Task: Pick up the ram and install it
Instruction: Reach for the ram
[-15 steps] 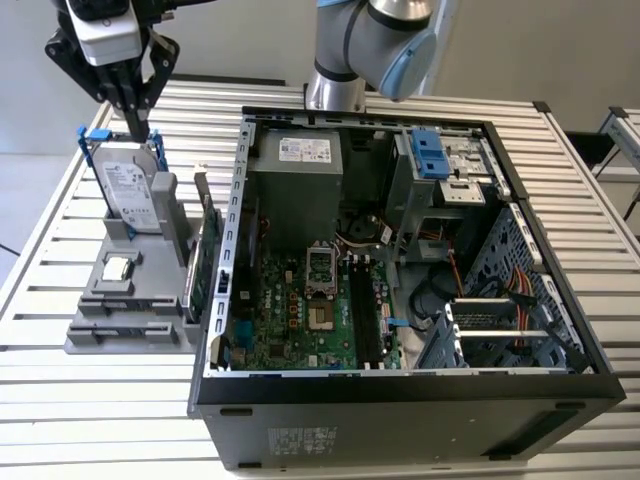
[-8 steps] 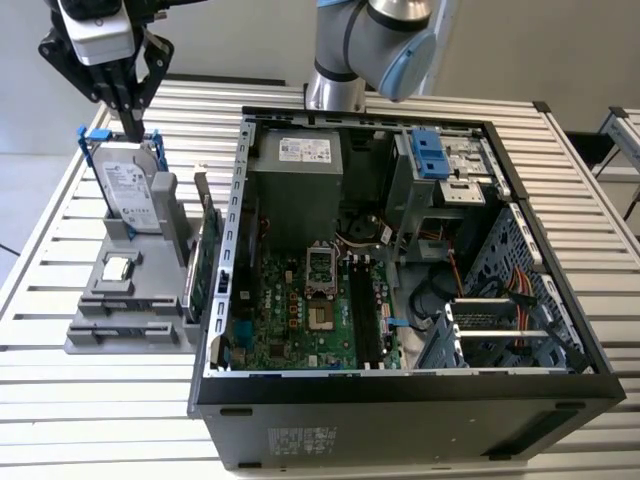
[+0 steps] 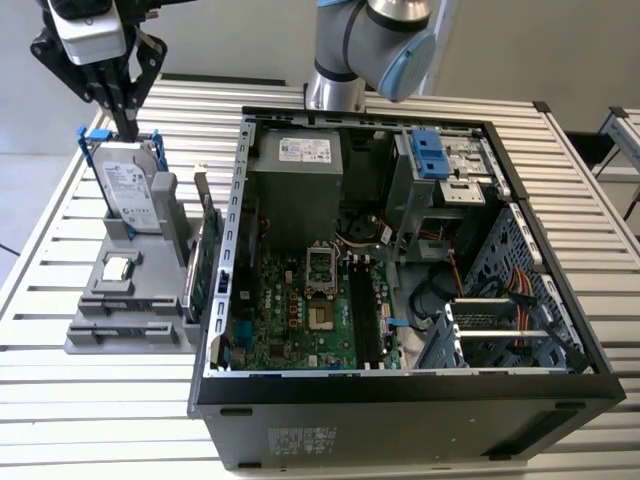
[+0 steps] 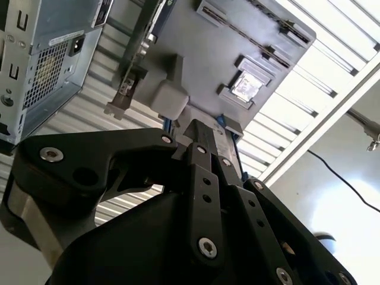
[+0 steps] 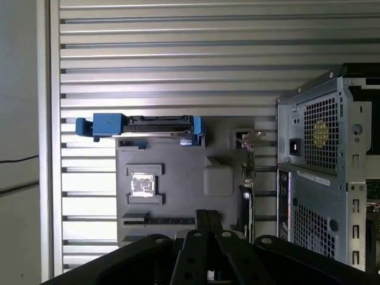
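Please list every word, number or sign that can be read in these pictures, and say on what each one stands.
No text can be read.
Label on the hard drive: print too small.
Label on the power supply: print too small.
Sticker on the computer case outer wall: print too small.

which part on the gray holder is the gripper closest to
The blue-framed hard drive, standing upright at the holder's far end: the gripper hangs just above its top edge. The CPU chip, ram and green card sit farther off.
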Controlling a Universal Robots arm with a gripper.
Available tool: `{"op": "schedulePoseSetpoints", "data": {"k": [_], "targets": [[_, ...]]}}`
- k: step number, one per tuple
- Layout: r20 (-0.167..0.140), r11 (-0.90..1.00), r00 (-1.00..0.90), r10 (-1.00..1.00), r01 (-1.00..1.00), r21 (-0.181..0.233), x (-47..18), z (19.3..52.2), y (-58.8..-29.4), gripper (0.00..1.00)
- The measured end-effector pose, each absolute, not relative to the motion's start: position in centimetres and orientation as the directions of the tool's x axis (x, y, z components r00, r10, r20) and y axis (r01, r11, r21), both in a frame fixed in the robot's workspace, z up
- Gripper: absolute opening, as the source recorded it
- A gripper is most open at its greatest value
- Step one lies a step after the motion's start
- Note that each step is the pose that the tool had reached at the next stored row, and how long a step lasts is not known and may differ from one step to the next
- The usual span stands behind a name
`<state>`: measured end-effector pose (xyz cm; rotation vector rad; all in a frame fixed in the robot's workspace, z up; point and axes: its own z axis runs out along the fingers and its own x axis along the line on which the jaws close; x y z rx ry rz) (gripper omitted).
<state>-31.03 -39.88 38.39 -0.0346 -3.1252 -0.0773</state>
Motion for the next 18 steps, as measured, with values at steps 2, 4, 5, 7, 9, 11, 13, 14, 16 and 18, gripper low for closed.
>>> {"op": "schedulePoseSetpoints", "data": {"k": [2,4,5,7,9,11,13,14,16,18], "targets": [[0.016,0.999,-1.000,0.020,0.021,0.049,-31.2,38.4,-39.9,0.00],[0.016,0.999,-1.000,0.017,0.018,0.049,-31.4,38.4,-39.9,0.00],[0.016,0.999,-1.000,0.015,0.016,0.049,-31.5,38.4,-39.9,0.00],[0.016,0.999,-1.000,0.013,0.014,0.049,-31.7,38.4,-39.9,0.00],[0.016,0.999,-1.000,0.013,0.014,0.049,-31.9,38.4,-39.9,0.00],[0.016,0.999,-1.000,0.012,0.013,0.049,-32.2,38.4,-39.9,0.00],[0.016,0.999,-1.000,0.012,0.013,0.049,-32.4,38.4,-39.9,0.00],[0.016,0.999,-1.000,0.012,0.013,0.049,-32.5,38.4,-39.9,0.00],[0.016,0.999,-1.000,0.012,0.013,0.049,-32.6,38.4,-39.9,0.00],[0.016,0.999,-1.000,0.012,0.013,0.049,-32.8,38.4,-39.9,0.00]]}}
